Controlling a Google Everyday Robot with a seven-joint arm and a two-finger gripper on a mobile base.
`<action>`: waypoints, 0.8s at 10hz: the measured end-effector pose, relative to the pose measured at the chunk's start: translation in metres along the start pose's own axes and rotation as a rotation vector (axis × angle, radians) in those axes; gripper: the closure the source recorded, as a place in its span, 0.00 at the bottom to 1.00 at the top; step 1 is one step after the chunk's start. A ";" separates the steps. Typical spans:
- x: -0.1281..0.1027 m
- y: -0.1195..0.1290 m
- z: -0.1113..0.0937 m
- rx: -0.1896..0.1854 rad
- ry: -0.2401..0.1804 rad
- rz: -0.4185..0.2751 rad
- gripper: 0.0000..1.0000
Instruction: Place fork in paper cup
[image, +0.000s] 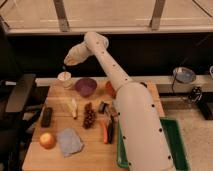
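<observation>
The gripper (66, 62) is held above the paper cup (65, 79) at the table's far left. Its fingers are pressed together, apparently pinching the fork (64, 68), which is barely discernible.

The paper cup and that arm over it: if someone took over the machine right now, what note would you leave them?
Gripper: shut, hanging just above the paper cup at the table's far left corner.
Fork: only a thin dark sliver shows below the gripper, pointing down toward the cup's mouth; I take that for the fork, held.
Cup: upright, next to the purple bowl.
Done: fork picked up and brought over the cup.
Left: lower it in, open the gripper, pull the arm away. Whether the tip is already inside the rim can't be told.
</observation>
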 end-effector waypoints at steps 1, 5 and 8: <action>0.001 0.007 0.007 0.001 -0.003 0.012 1.00; 0.001 0.030 0.028 0.009 -0.031 0.051 1.00; -0.001 0.036 0.035 0.011 -0.047 0.067 1.00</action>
